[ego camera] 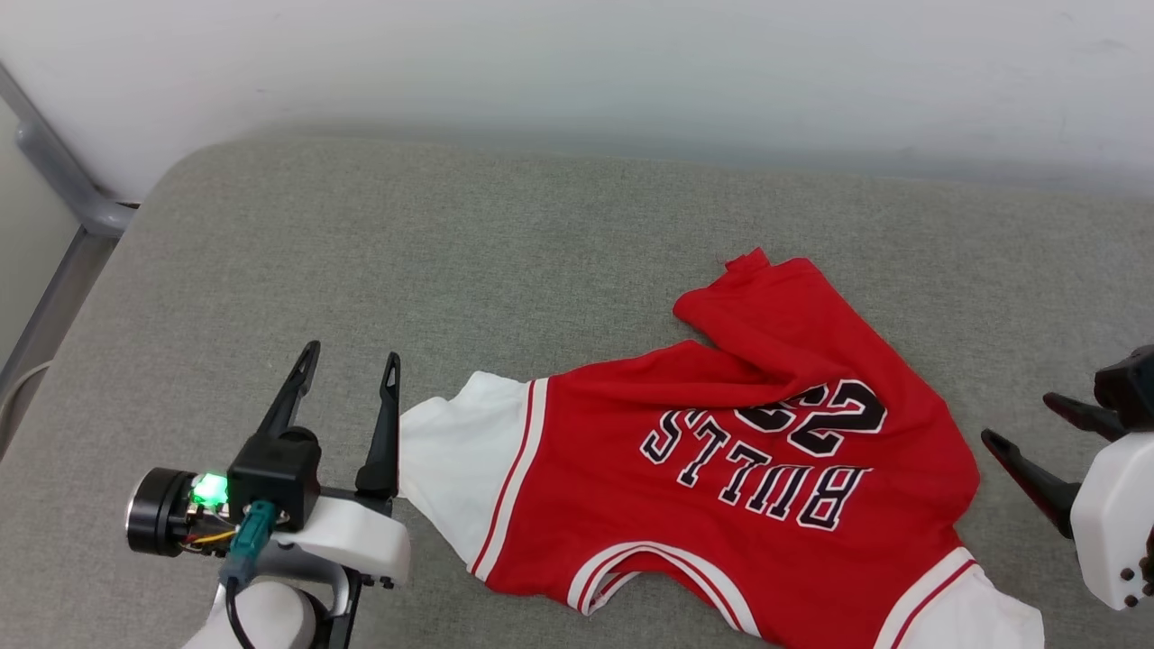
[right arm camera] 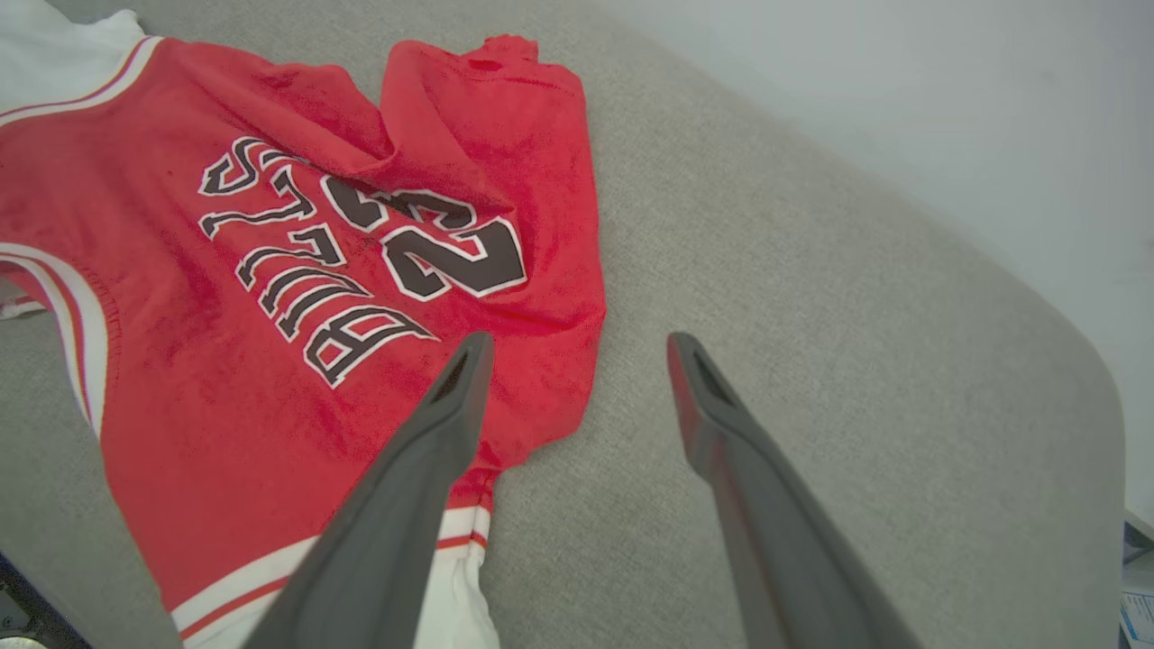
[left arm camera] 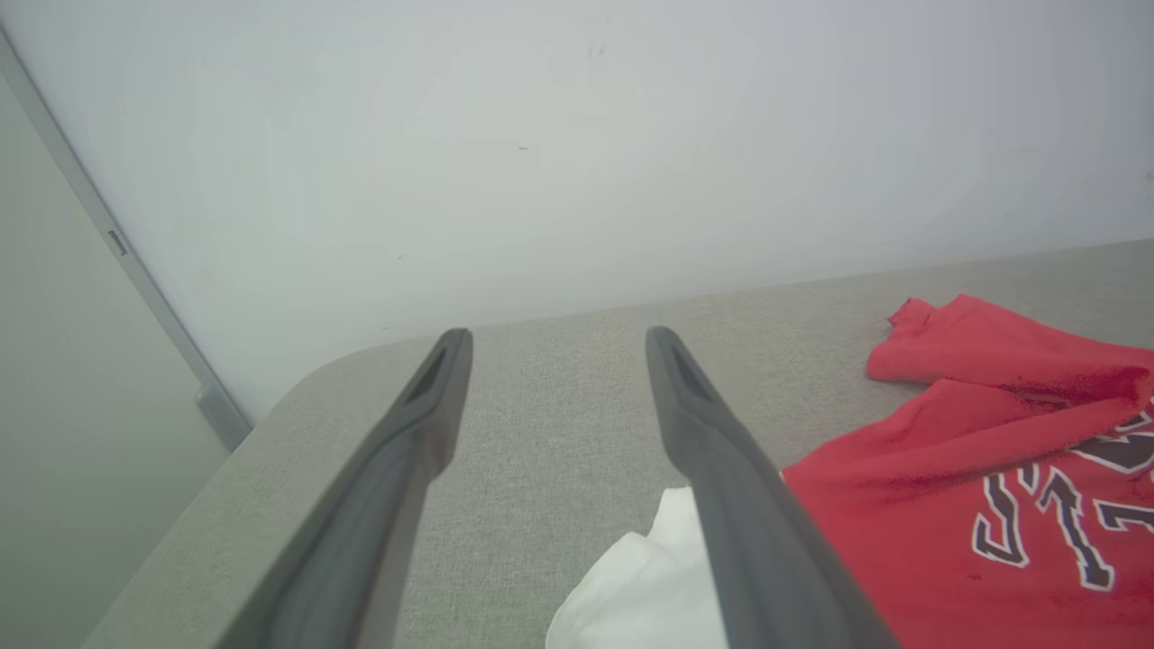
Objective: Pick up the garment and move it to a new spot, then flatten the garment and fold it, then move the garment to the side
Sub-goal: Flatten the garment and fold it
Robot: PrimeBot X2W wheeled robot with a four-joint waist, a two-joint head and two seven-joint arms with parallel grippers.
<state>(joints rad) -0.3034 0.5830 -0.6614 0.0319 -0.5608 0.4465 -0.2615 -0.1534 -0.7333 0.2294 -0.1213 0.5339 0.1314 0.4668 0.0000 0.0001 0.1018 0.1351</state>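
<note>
Head view: the garment (ego camera: pixel 721 487) lies print-up on the grey cushion (ego camera: pixel 451 252). The left gripper (ego camera: pixel 350 361), spread wide and empty, sits beside its white sleeve (ego camera: pixel 451 451). The right gripper (ego camera: pixel 1017 416), equally wide and empty, is near its other side.
Left wrist view: adds the pale wall (left arm camera: pixel 541 135).
Right wrist view: shows "BULLS 23" whole.

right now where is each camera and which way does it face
Head view: on the head, facing forward and down at the red jersey on the grey pad; left gripper lower left, right gripper right edge.
Left wrist view: on that wrist, along its open fingers toward the wall; white sleeve beside them.
Right wrist view: on that wrist, along its open fingers over the jersey's lettering.
Shared: jersey and pad.
</note>
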